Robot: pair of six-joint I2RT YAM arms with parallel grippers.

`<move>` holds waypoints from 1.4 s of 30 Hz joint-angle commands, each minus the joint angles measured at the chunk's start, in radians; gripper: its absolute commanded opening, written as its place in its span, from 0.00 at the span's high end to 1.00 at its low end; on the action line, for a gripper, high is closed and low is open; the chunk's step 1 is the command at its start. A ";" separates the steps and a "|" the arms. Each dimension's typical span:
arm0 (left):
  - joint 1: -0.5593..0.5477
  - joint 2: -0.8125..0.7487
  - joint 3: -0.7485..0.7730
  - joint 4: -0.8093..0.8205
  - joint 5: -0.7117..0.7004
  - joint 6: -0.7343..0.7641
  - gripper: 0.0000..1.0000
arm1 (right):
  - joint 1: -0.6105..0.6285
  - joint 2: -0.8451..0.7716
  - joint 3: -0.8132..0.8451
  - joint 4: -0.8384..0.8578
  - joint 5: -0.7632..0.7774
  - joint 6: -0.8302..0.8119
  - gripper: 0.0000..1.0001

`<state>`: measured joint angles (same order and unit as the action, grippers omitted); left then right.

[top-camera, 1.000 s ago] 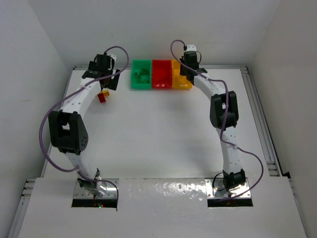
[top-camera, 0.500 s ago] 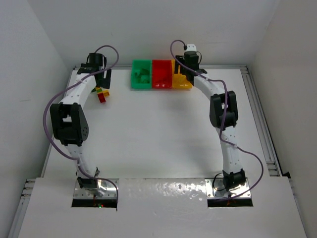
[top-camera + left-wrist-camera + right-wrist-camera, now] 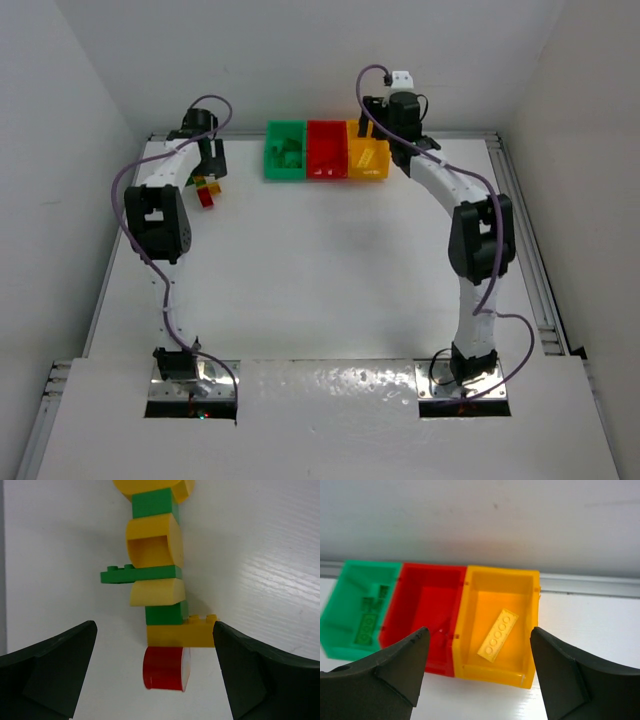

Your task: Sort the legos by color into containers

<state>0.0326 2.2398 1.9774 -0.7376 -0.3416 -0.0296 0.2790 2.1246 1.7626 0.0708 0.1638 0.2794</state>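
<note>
1. I'm watching the left wrist cam. The left claw (image 3: 154,640) is hanging spread wide and empty over the lego stack (image 3: 155,575), which is sitting at the far-left part of the table.
2. The stack is lying on the table with its long axis running 12 to 6 in that view, straight down the gap between the fingers. The red piece (image 3: 165,669) is sitting at the 6 o'clock end, nearest the claw, with yellow and green bricks trailing off toward 12.
3. I'm figuring the left arm is way nearer, and its fingers would be closing across the stack's short axis.
4. The green bin (image 3: 350,575), red bin (image 3: 435,570) and yellow bin (image 3: 502,571) are sitting touching in a row.
5. The right claw (image 3: 477,635) is hovering over them, spread and empty. A yellow plate (image 3: 498,634) is lying in the yellow bin, long axis 7 to 1.
</note>
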 commanded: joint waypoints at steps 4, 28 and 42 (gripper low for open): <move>0.003 0.076 0.070 -0.032 -0.071 -0.124 0.00 | 0.028 -0.164 -0.136 0.086 -0.049 -0.009 0.21; 0.036 0.075 -0.018 -0.008 0.118 -0.078 0.72 | 0.054 -0.285 -0.259 0.113 -0.084 -0.026 0.23; 0.018 -0.271 -0.283 -0.095 0.607 0.577 1.00 | 0.098 -0.327 -0.292 0.011 -0.366 -0.031 0.29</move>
<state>0.0574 2.1078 1.7443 -0.8116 0.1280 0.3084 0.3496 1.8088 1.4784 0.1001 -0.1352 0.2440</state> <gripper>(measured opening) 0.595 0.720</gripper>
